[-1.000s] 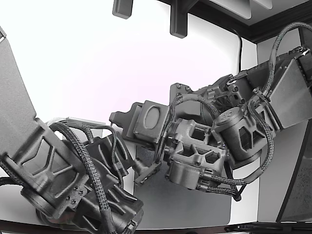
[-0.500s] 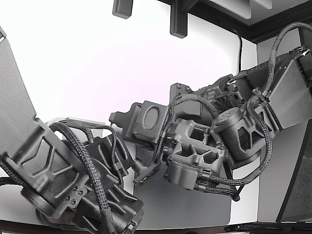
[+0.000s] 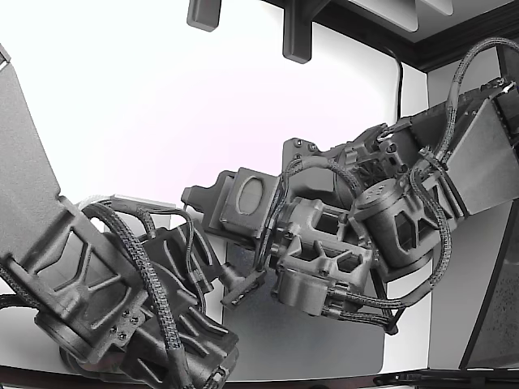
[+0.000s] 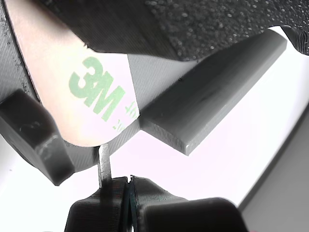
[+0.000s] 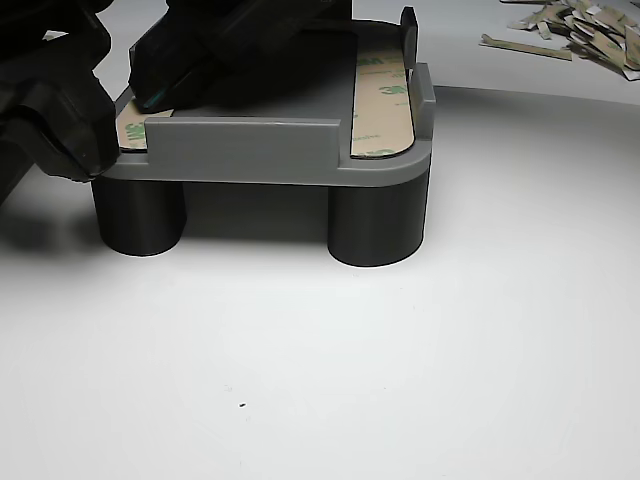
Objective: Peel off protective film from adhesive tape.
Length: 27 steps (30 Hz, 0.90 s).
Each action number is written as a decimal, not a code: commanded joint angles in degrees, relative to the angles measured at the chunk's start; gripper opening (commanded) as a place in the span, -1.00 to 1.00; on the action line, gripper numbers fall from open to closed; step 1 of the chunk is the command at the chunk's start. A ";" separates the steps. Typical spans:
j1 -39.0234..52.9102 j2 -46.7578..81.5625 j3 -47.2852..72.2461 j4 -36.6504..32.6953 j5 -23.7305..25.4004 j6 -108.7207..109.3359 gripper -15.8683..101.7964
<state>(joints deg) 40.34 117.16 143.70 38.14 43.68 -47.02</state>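
1. We find two dark robot arms crowding the exterior view; the working arm (image 3: 324, 251) enters from the right of the frame and reaches toward the centre, while a second arm (image 3: 105, 292) fills the lower left.
2. In the wrist view, the gripper (image 4: 126, 186) sits at the bottom centre of the frame. Its jaws stand pressed together with only a thin seam between them, and a narrow pale tab (image 4: 104, 164) rises from the left jaw's tip.
3. We judge the gripper not clamped on this tab, which runs up to the rounded lower end of the protective film (image 4: 91, 96), a pale liner printed with a green "3M" mark in the left half of the frame.
4. The film lies on a grey fixture (image 4: 212, 92) whose raised bar crosses the centre right of the wrist view.
5. In the other view, the same fixture (image 5: 260, 150) stands on dark cylindrical legs in the upper half of the frame, on a white table (image 5: 330, 380).
6. We note a second film strip (image 5: 385, 100) lying flat along the fixture's right side in that view, and the left strip (image 5: 130, 128) partly hidden under the dark arm.
7. A heap of peeled scraps (image 5: 580, 35) lies at the upper right corner of the other view.
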 commanded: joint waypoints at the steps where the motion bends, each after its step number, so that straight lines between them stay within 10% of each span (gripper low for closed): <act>1: -0.88 0.79 -1.93 -0.26 0.09 0.09 -0.92; 27: -0.53 0.79 -2.81 0.62 -0.26 1.05 -0.92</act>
<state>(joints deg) 40.34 116.89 142.73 38.94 43.33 -46.05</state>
